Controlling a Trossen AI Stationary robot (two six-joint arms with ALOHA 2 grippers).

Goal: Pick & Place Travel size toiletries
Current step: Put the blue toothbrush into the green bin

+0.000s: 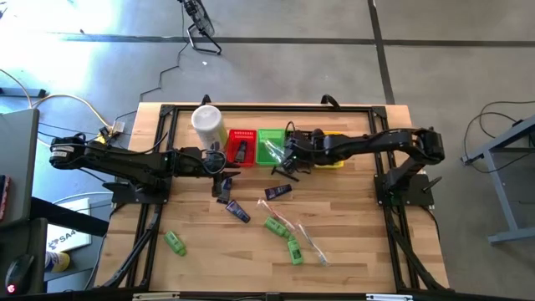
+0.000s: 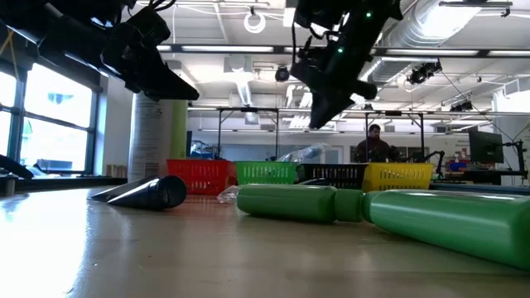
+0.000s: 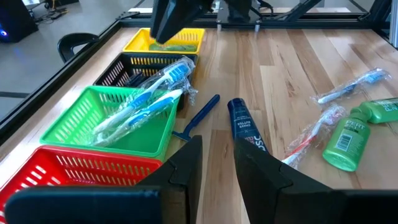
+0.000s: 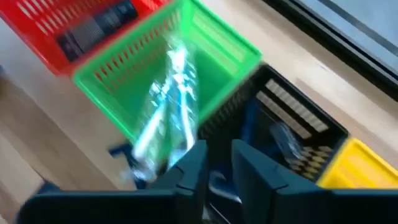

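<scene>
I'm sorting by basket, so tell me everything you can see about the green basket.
The green basket is a small rectangular bin of bright green slotted plastic, upright and open-topped. It sits in the row between the red basket and the black basket. Clear-wrapped toothbrushes lie in it, one end poking over the rim.

Pretty big open workshop: polished grey concrete floor (image 1: 276, 25) with seams, exposed ducts and strip lights on the ceiling (image 2: 240, 58), large windows (image 2: 50, 116) along one side, a person (image 2: 374, 142) at benches in back.
</scene>
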